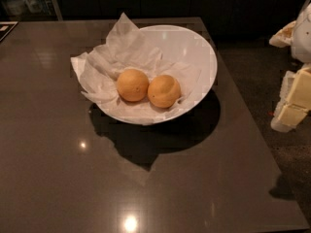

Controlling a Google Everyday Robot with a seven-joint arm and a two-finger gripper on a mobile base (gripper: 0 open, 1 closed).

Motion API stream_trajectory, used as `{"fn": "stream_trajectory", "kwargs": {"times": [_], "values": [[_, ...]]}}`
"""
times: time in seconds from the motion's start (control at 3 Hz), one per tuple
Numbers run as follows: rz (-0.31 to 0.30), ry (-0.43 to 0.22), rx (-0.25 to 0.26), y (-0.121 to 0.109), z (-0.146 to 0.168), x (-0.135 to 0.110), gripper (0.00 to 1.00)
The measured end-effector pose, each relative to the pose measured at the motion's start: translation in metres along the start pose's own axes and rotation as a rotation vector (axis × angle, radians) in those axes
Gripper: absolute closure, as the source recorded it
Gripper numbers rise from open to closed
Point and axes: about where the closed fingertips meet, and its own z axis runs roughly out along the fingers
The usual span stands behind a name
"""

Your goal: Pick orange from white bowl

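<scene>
The white bowl (201, 52) sits on a dark, glossy table (63, 178), toward the far side of it, and tilts slightly so its inside faces the camera. Crumpled white paper (114, 52) lines the bowl and spills over its left rim, one corner standing up above the far-left edge.

Two fruits lie side by side on the paper, in the near half of the bowl, and they touch or nearly touch each other. The orange (164, 91) is the right one of the pair, a matte, pale-orange ball with a shallow dimple near its top, resting close to the bowl's near wall. The smoother orange (132, 85) lies just to its left, evenly round.

The gripper (291, 106) is well apart from the bowl, off to its right and beyond the table's right edge, over the dark floor (257, 67). Only pale, cream-coloured parts of it show at the border of the view, and whether it is closed or released cannot be told from here. It holds neither fruit.

A broad shadow (155, 142) spreads on the table in front of the bowl, and bright spots of reflected light (129, 223) lie nearer the camera.
</scene>
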Motion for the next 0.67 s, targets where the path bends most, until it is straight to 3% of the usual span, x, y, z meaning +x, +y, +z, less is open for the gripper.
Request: {"fn": "stream_trajectory", "kwargs": {"times": [0.33, 0.67], "values": [[0.0, 0.0, 0.0, 0.0, 0.0, 0.0, 0.0], [0.027, 0.037, -0.013, -0.01, 0.0, -0.016, 0.0]]}}
